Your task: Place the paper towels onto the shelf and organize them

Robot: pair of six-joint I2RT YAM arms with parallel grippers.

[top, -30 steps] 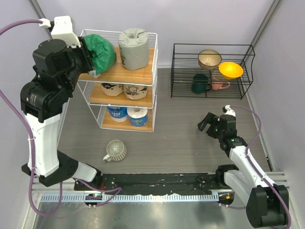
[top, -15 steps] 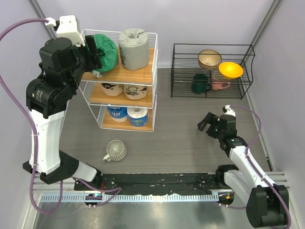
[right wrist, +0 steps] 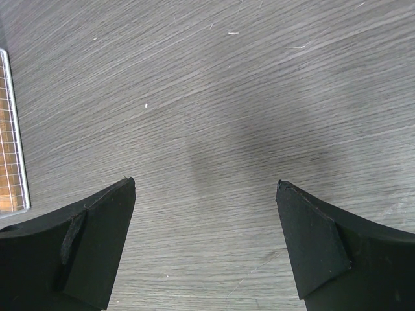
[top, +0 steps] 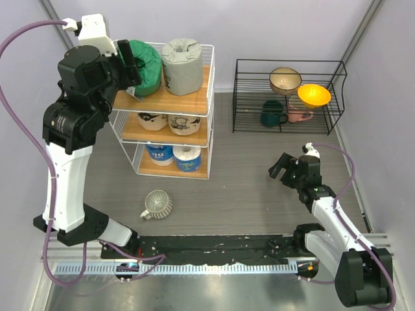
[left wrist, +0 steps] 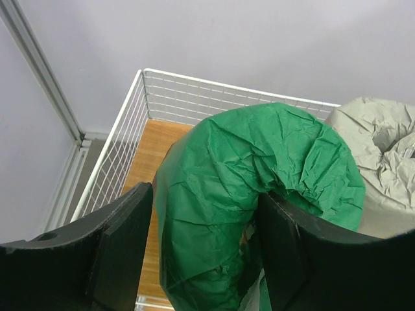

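Observation:
My left gripper (top: 131, 67) is part open around the green paper towel roll (top: 145, 66), which sits at the left end of the top board of the white wire shelf (top: 209, 110), beside the grey roll (top: 181, 65). In the left wrist view the green roll (left wrist: 259, 168) fills the gap between my fingers (left wrist: 204, 214), with the grey roll (left wrist: 382, 149) to its right. Two tan rolls (top: 168, 122) stand on the middle board and the two blue and white rolls (top: 174, 155) on the bottom board. My right gripper (top: 280, 167) is open and empty over the table (right wrist: 206, 194).
A ribbed pale mug (top: 157, 204) lies on the table in front of the shelf. A low black wire rack (top: 288, 97) at the back right holds a gold bowl (top: 285, 79), an orange bowl (top: 314, 95) and two mugs.
My left arm has moved a little to the right, shifting the green roll further in over the top board toward the grey roll. The right arm has not moved.

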